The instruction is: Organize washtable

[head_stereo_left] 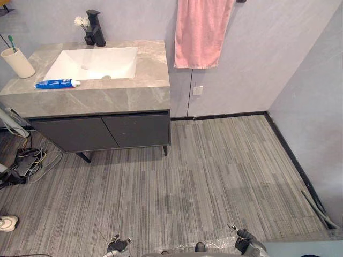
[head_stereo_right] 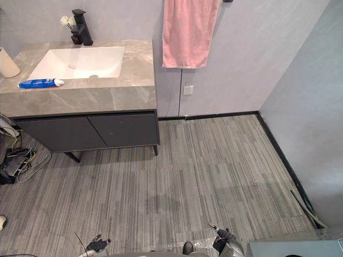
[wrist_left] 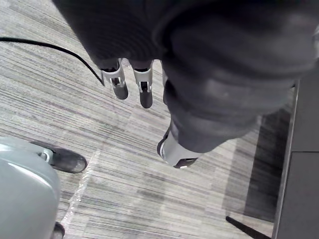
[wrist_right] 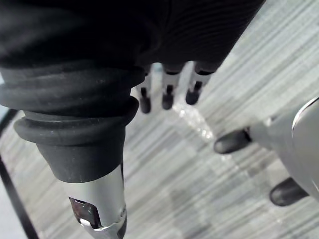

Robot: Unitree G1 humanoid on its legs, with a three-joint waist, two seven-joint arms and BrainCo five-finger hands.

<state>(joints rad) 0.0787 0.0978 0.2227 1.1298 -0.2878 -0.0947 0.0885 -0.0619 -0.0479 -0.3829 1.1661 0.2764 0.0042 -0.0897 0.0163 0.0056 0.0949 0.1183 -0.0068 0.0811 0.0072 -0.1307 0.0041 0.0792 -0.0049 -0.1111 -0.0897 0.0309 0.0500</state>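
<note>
A grey stone washtable (head_stereo_left: 112,96) with a white sink (head_stereo_left: 94,63) stands at the far left, against the wall. A blue and white toothpaste tube (head_stereo_left: 56,83) lies on its front left part. A cream cup (head_stereo_left: 18,62) holding a green toothbrush (head_stereo_left: 11,43) stands at the left edge. A black faucet (head_stereo_left: 95,28) rises behind the sink, with small white flowers (head_stereo_left: 81,21) beside it. My left hand (wrist_left: 132,84) and right hand (wrist_right: 169,92) hang low over the floor, far from the table. Both are open and hold nothing.
A pink towel (head_stereo_left: 201,32) hangs on the wall right of the washtable. Dark cabinet doors (head_stereo_left: 107,131) sit under the counter, with a heap of cords (head_stereo_left: 27,160) on the floor to their left. A side wall (head_stereo_left: 316,107) closes the right. Striped grey floor lies between.
</note>
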